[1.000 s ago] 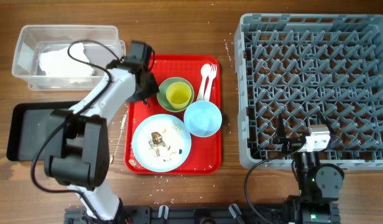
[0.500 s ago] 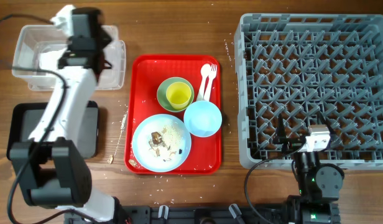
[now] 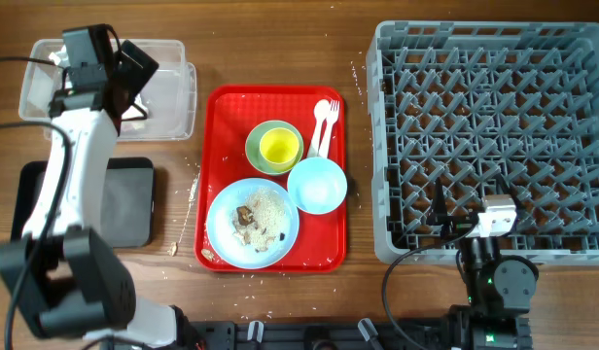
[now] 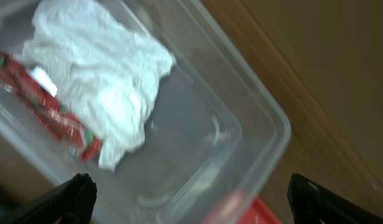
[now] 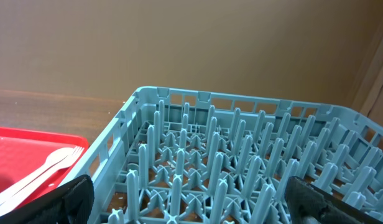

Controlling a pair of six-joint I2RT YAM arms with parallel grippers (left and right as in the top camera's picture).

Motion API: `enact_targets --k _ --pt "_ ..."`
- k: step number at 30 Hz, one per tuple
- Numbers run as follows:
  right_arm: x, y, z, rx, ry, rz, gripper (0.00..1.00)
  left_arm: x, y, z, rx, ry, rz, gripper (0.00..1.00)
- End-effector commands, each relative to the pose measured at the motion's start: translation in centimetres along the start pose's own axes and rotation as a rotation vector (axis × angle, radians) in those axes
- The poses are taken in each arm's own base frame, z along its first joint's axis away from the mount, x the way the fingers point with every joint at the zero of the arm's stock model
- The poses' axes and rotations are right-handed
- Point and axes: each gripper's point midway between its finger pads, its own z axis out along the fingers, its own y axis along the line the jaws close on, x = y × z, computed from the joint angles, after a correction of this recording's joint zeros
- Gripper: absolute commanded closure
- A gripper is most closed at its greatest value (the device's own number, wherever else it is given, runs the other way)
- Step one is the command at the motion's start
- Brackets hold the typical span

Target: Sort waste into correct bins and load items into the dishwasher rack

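Left tool (image 4: 191,190): above the clear tub (image 3: 173,92) at the far left of the table (image 3: 280,39); fingers spread wide, nothing held.
Right tool (image 5: 188,199): at the near edge of the dishwasher rack (image 3: 494,97); fingers spread wide, nothing between them.
Clear tub contents: crumpled white napkin (image 4: 110,81), with the red-and-white wrapper (image 4: 48,112) lying against its side.
Black tray (image 3: 124,199): near side of the tub, left of the red tray (image 3: 222,107); partly hidden by the left arm.
Red tray load: yellow cup (image 3: 277,148) seated in the green bowl (image 3: 256,136); blue bowl (image 3: 317,187) just right of and nearer than it; blue plate (image 3: 280,238) at the near left, carrying brown food scraps (image 3: 249,216) and pale crumbs; white spoon and fork (image 3: 324,119) at the far right corner.
Dishwasher rack: right side of the table, well apart from the tub.
Table surface: loose crumbs (image 3: 188,209) between the black tray and the red tray.
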Motion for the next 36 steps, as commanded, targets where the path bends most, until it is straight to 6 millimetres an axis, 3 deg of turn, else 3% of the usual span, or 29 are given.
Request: enact_targets --k 1,3,6,10,36 --pt "-0.2 -0.3 0.0 0.015 -0.008 -0.010 0.00 2.1 -0.7 -5.2 0.068 0.110 -0.008 0.00" --pt "-0.2 -0.3 0.0 0.015 -0.008 -0.010 0.00 3.3 2.3 -6.9 -0.061 0.140 -0.037 0.00" --pt "-0.2 -0.3 0.0 0.015 -0.008 -0.010 0.00 3.0 6.7 -9.5 -0.254 0.077 -0.181 0.00" --pt "-0.2 -0.3 0.0 0.015 -0.008 -0.010 0.00 2.6 9.5 -10.7 -0.328 0.077 -0.233 0.00" --pt "-0.2 -0.3 0.0 0.015 -0.008 -0.010 0.00 2.7 10.0 -10.7 -0.341 0.085 -0.240 0.00"
